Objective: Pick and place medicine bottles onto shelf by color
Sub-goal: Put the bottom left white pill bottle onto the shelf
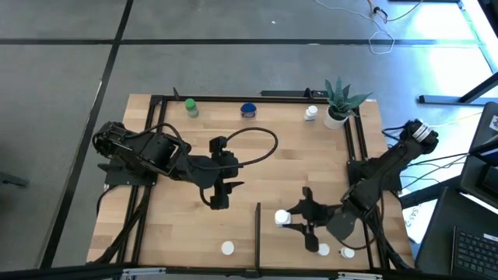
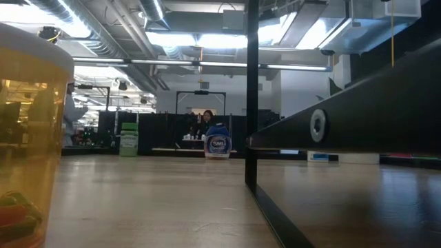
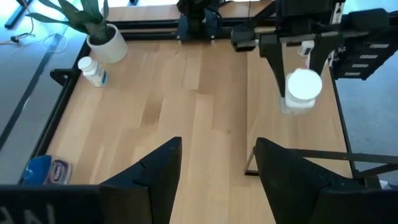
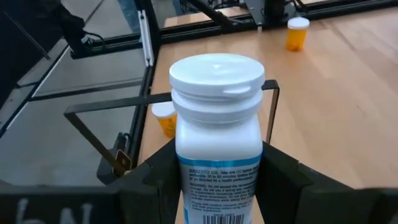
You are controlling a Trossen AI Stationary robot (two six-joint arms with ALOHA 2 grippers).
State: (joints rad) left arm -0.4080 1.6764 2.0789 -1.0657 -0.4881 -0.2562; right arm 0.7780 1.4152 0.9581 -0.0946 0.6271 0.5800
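A white medicine bottle (image 4: 217,143) with a white cap stands upright between the fingers of my right gripper (image 1: 289,220), which is shut on it just right of the thin black divider bar (image 1: 257,229). My left gripper (image 1: 218,198) hangs open over the middle of the light wood shelf (image 1: 257,159), nothing between its fingers (image 3: 158,171). Along the far rail stand a green bottle (image 1: 190,107), a blue one (image 1: 248,110) and a white one (image 1: 311,113). White-capped bottles (image 1: 227,248) (image 1: 323,250) stand on their bases near the front edge. My right gripper pinches the white bottle's labelled body (image 4: 214,177), below the cap, between its two fingers. The fingers come from the table's right side, slanting a little downward. The bottle sits upright with its cap up; its base is clear of the wood.
A potted green plant (image 1: 338,105) stands in the far right corner. Two orange bottles (image 4: 297,34) (image 4: 164,118) stand beyond the held bottle. Black frame rails (image 1: 354,155) edge the wood. A big orange bottle (image 2: 27,138) fills the low view's left.
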